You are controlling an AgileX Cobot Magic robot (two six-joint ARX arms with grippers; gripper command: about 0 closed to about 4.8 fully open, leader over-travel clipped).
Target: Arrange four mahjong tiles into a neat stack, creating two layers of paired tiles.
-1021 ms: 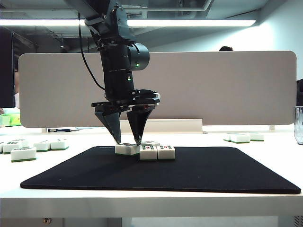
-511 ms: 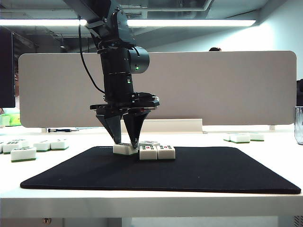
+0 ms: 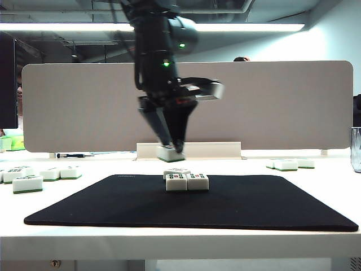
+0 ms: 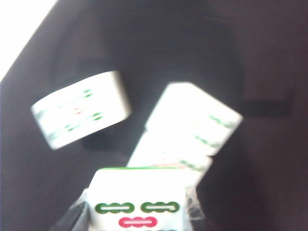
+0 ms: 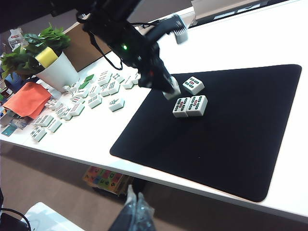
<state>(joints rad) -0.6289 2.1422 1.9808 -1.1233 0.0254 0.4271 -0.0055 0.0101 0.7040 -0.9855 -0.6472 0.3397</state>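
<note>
My left gripper hangs above the black mat, shut on one cream mahjong tile with a green back. In the left wrist view that tile shows green and red marks between the fingers. Below it on the mat lie three more mahjong tiles: two side by side and a third just behind them. The held tile is roughly over that third one. There is no stack. My right gripper is shut and holds nothing, off the table's near edge above the floor.
Several loose tiles lie on the white table left of the mat, and a few more at the back right. A white divider board stands behind. A potted plant and an orange cloth sit beyond the loose tiles.
The left gripper closed on the leftmost tile on the mat, lifted it clear, and carried it to the right while the wrist rolled. The right arm has not moved.
</note>
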